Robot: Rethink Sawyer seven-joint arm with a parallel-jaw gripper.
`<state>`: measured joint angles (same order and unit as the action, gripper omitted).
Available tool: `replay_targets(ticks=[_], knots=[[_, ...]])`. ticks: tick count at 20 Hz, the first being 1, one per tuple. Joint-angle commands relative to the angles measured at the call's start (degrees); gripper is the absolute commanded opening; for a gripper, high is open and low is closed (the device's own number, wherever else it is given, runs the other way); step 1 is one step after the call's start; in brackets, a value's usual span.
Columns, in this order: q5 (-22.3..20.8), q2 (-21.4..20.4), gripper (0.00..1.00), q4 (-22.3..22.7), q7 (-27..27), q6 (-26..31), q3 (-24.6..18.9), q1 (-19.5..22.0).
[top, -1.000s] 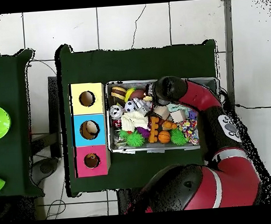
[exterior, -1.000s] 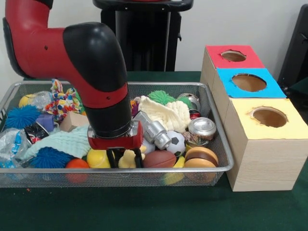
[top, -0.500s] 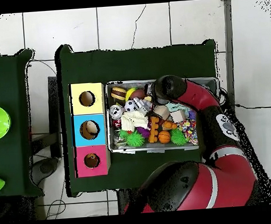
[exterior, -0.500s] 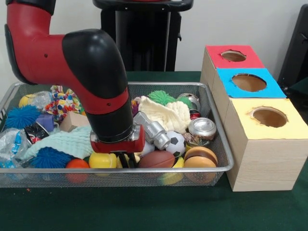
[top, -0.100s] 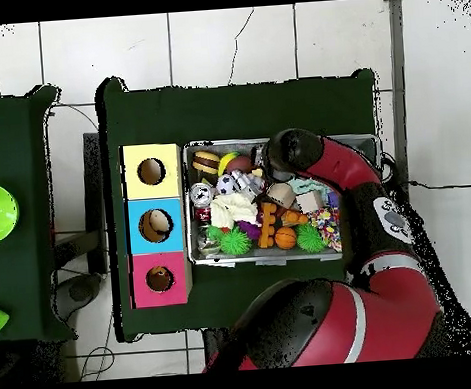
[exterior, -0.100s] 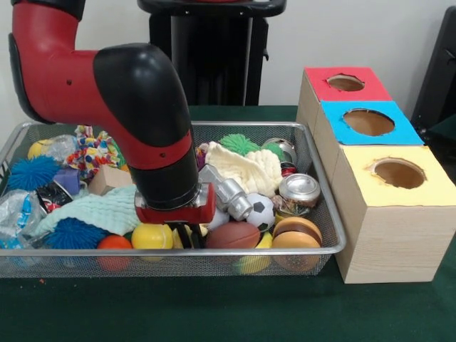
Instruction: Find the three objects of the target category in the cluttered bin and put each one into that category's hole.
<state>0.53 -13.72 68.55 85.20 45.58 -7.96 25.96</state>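
Front view: gripper (exterior, -0.100s: 187, 235) sunk low among clutter at lower centre of bin (exterior, -0.100s: 328, 214), between yellow ball (exterior, -0.100s: 152, 236) and toy football (exterior, -0.100s: 233, 234) — whether fingers grip anything, cannot tell. Target category unclear. Overhead view: something pale in blue hole (top, -0.100s: 154, 224), so maybe one item posted; rest likely left. Wrist hides item beneath.

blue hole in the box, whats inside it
In the overhead view the blue hole shows a pale rounded object inside. What it is cannot be told. In the front view only the hole's brown inner wall shows, the bottom hidden.
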Motion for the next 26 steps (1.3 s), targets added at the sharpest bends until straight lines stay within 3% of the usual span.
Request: replay_targets(ticks=[1,6,13,16,21,26], knots=[[-0.5,1.1,0.00,1.3,9.4,23.9,3.3,-3.0],[-0.3,-2.5,0.00,1.6,8.6,27.6,3.5,-3.4],[-0.2,-1.2,0.00,-1.1,8.9,28.4,3.3,-3.3],[-0.3,-3.0,0.00,0.4,8.7,26.8,3.4,-3.9],[1.9,-6.4,0.00,1.6,14.9,33.0,5.1,-7.2],[3.0,-11.4,0.00,6.6,17.0,35.3,7.4,-10.5]])
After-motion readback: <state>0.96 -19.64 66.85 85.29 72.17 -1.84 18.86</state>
